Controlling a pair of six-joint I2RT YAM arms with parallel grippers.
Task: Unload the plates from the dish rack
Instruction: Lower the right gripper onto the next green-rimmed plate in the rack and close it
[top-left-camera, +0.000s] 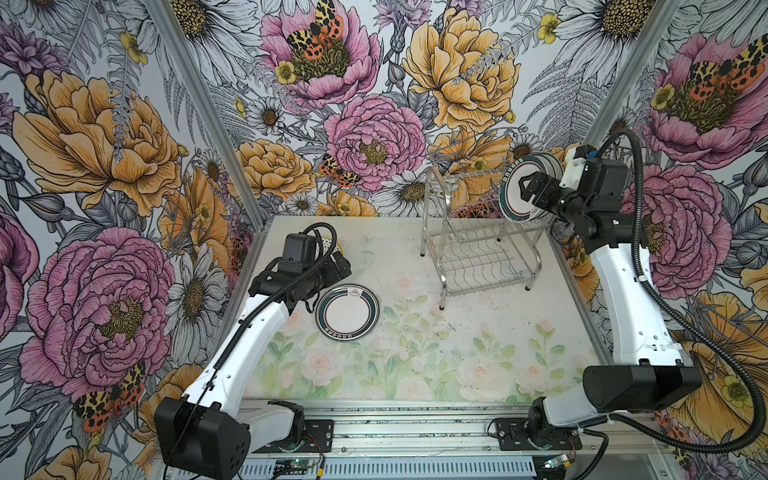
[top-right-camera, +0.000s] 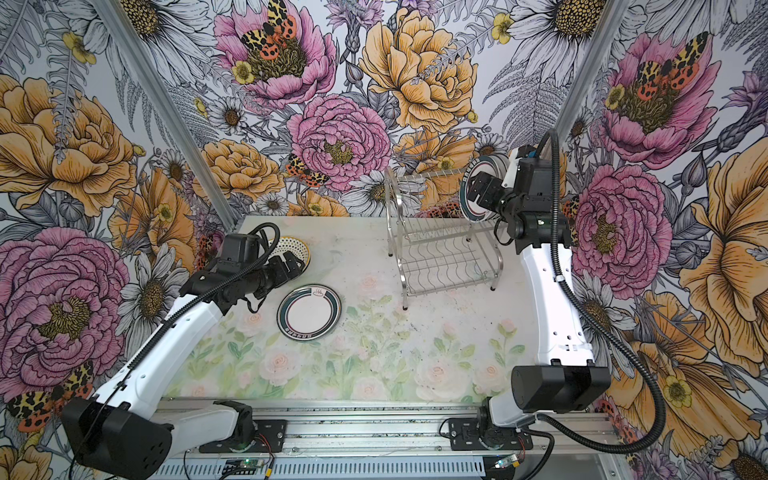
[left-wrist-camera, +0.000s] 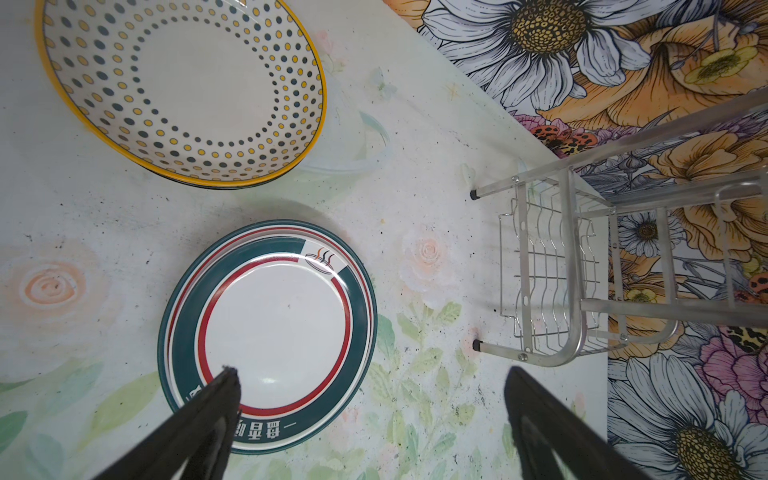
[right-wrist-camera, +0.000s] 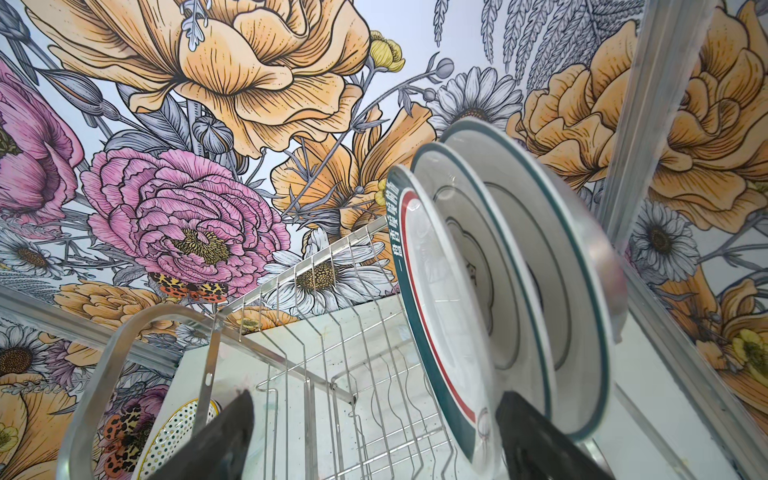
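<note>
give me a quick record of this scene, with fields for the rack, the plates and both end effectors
dish rack: stands at the far right of the table
plates in rack: three, upright, at the right end of the upper tier
on table: teal-ringed plate lying flat; dotted yellow-rimmed plate behind it
left end effector: open, holding nothing, over the teal-ringed plate's edge
right end effector: open, jaws either side of the front racked plate, not closed on it

Three upright plates (right-wrist-camera: 519, 249) stand in the dish rack (left-wrist-camera: 631, 311), the front rim between the right gripper's (right-wrist-camera: 374, 395) parted fingers; a teal-ringed plate (left-wrist-camera: 278, 332) and a dotted plate (left-wrist-camera: 187, 83) lie flat by the left gripper (left-wrist-camera: 372, 370).
</note>
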